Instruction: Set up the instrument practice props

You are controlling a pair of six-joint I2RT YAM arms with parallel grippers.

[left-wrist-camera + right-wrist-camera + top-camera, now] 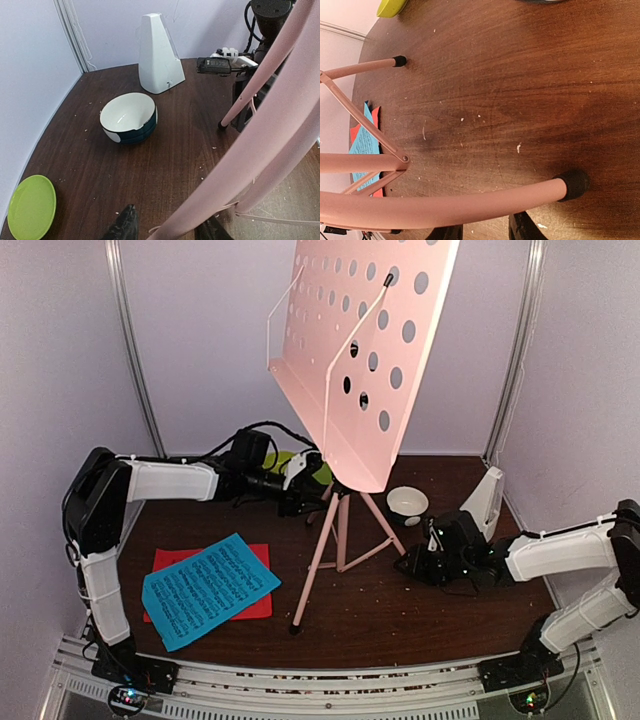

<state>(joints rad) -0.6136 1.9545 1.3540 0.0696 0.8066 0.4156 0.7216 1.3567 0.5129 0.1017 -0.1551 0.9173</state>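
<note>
**Stand upright at mid-counter, sheets not yet on it**

The pale pink music stand [341, 515] stands on its tripod at the middle of the counter [420, 615]. Its hole-dotted desk [370, 350] tilts back and is bare. My left fingers [126, 225] sit either side of a pink tube high on the tripod. My right fingers [522, 227] sit low by the right leg, just beside its black foot cap [572, 184]. I cannot tell whether either pair is clamped on the tube or only straddles it.

I judge the step in hand to be settling the stand. The blue sheet [210, 590] lies across the red sheet [165, 562] near the near-left corner. The metronome [485, 500] waits at the far right corner, with the white bowl [407, 502] just beside it.

The next move calls for letting go without rocking the tripod. After that I must lift a thin sheet off a flat surface, probably by an edge.

Only the overhead view shows the desk and both sheets together. The left wrist view alone gives the lime plate [31, 207] clearly. Both wrist views show the foot cap resting on the wood.
</note>
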